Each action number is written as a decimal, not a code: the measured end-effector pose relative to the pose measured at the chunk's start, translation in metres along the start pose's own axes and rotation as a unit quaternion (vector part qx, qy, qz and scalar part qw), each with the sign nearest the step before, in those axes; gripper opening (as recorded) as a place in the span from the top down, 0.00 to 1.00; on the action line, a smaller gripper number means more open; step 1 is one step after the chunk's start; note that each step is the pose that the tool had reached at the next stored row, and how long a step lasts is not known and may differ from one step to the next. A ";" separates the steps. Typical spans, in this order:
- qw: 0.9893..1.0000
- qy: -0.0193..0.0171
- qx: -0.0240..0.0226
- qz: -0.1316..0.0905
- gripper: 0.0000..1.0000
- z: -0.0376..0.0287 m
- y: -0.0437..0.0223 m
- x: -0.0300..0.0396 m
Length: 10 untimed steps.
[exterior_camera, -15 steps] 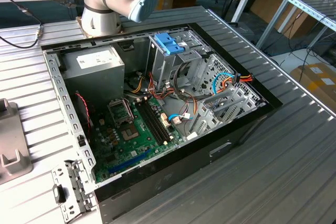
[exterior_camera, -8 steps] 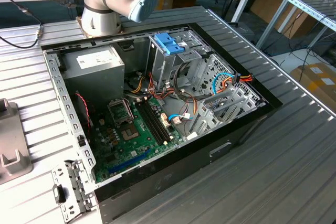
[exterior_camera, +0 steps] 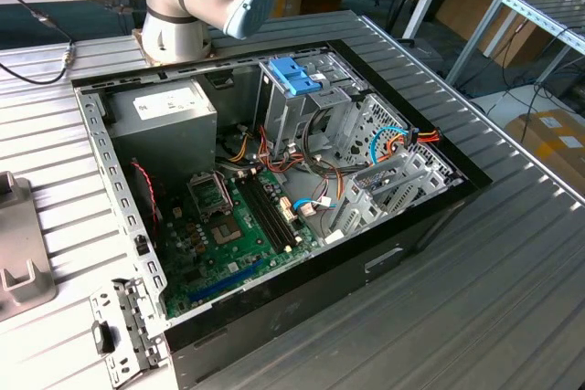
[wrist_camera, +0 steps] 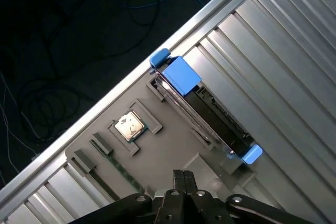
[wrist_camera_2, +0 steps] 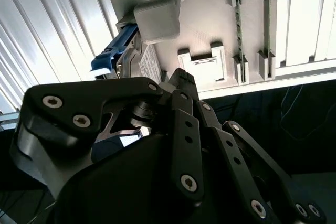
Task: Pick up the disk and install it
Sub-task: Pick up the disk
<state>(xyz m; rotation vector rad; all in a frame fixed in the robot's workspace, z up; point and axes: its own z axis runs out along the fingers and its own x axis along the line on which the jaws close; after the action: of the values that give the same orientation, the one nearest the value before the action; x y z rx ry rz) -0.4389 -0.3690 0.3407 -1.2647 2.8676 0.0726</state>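
The disk (wrist_camera: 210,111) stands on its edge in a grey fixture plate (wrist_camera: 173,145). It has a dark body, with a blue rail (wrist_camera: 179,74) at one end and a blue tab at the other. In the second wrist view the disk (wrist_camera_2: 148,62) shows its white label and a blue rail (wrist_camera_2: 113,52) just beyond the fingertips. My gripper (wrist_camera: 182,178) hovers over the plate a short way from the disk. Its fingers are pressed together and hold nothing. The same black gripper (wrist_camera_2: 181,77) appears close up in the second wrist view.
The plate also holds a processor chip (wrist_camera: 129,125) and a memory stick (wrist_camera: 118,169). An open computer case (exterior_camera: 274,189) lies on the ribbed metal table (exterior_camera: 512,299), with a grey power supply (exterior_camera: 164,121), a motherboard and a metal cage with a blue latch (exterior_camera: 294,75). Beyond the table edge are dark floor and cables.
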 end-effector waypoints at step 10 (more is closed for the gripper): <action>0.999 0.001 -0.001 -0.035 0.90 0.0000 0.0000 0.0000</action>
<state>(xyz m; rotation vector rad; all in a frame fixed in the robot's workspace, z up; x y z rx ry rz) -0.4389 -0.3689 0.3407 -1.3641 2.8234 0.0730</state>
